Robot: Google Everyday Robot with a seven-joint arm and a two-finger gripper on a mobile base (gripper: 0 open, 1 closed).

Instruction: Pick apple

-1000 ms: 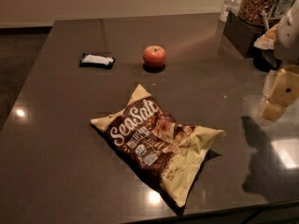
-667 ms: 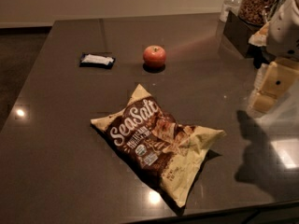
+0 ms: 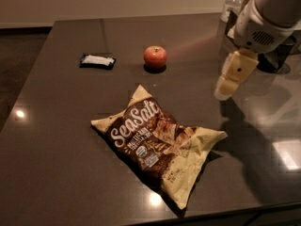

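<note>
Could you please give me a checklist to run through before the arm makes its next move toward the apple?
1. The apple is visible and untouched, stem up on the table: ok.
2. The end effector is at the apple: not ok; it hangs to the apple's right, apart from it.
3. The line between them is free: ok; nothing lies there.
4. The chip bag is out of the way: ok; it lies nearer the camera.
5. The packet is apart from the apple: ok; it lies to its left, not touching.

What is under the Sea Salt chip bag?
Only the dark tabletop shows around the brown-and-cream chip bag; anything beneath it is covered. The cream end effector hangs at the view's right, apart from the small red-orange apple.
</note>
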